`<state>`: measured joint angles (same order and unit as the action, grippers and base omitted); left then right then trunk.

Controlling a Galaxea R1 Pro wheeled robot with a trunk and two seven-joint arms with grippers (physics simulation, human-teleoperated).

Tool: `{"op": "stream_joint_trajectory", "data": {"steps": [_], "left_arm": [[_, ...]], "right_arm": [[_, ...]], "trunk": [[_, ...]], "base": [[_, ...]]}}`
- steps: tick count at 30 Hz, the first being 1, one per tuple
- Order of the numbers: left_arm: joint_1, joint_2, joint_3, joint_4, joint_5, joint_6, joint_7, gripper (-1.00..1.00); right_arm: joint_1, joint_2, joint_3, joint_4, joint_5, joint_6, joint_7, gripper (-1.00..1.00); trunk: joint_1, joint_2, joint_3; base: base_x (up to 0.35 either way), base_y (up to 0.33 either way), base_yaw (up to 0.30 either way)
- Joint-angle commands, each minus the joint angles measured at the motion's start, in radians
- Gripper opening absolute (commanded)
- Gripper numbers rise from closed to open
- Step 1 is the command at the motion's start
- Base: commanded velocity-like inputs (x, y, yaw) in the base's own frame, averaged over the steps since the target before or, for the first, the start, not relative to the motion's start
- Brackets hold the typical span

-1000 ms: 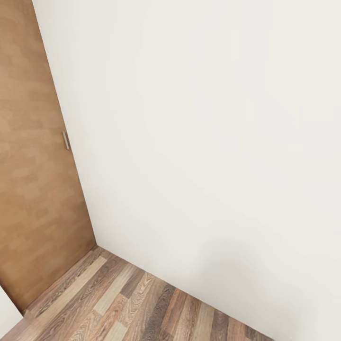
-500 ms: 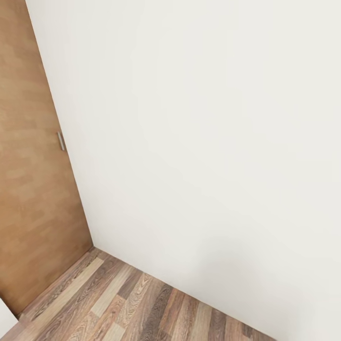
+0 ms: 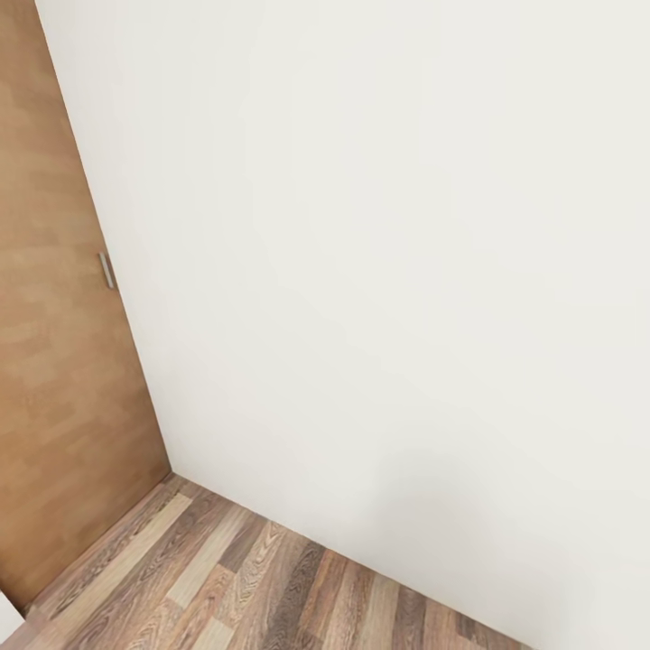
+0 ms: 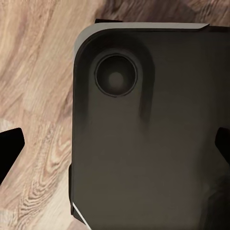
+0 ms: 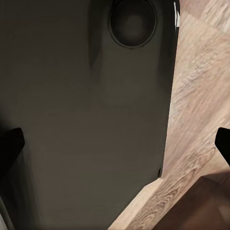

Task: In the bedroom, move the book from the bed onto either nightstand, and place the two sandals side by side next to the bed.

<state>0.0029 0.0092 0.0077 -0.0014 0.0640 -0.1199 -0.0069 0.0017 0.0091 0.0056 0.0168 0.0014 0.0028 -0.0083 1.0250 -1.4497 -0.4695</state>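
**Bedroom: corner of wall and door in view**

Bedroom corner as seen from the head view: a plain white wall (image 3: 388, 271) fills most of the frame and meets a brown wooden door (image 3: 54, 379) at the left. The door carries a small grey metal handle (image 3: 106, 270) near its edge beside the wall. A brown wood-plank floor (image 3: 244, 587) runs along the foot of both.

Left wrist view: the left gripper (image 4: 115, 146) has its two dark fingers (image 4: 10, 146) at opposite edges of the frame, spread wide, with nothing between them. They point at a dark grey rounded robot panel (image 4: 153, 143) with a circular recess, above the plank floor.

Right wrist view: the right gripper (image 5: 115, 143) likewise has its fingers (image 5: 10, 146) spread wide and empty, facing a similar dark panel (image 5: 86, 110) over the floor.
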Motion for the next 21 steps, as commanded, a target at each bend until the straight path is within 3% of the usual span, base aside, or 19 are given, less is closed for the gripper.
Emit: {"op": "stream_joint_trajectory", "data": {"steps": [1,21], "left_arm": [[0.0,0.0,0.0,0.0,0.007,-0.003,-0.001,1.0],[0.0,0.005,0.002,-0.001,0.01,-0.021,-0.004,1.0]], "right_arm": [[0.0,0.0,0.001,0.0,0.0,0.0,-0.001,1.0],[0.0,-0.002,-0.001,0.0,0.0,0.0,-0.001,1.0]], "trunk": [[0.0,0.0,0.0],[0.0,0.0,0.0]], "base": [[0.0,0.0,-0.072],[0.0,0.0,-0.076]]}}
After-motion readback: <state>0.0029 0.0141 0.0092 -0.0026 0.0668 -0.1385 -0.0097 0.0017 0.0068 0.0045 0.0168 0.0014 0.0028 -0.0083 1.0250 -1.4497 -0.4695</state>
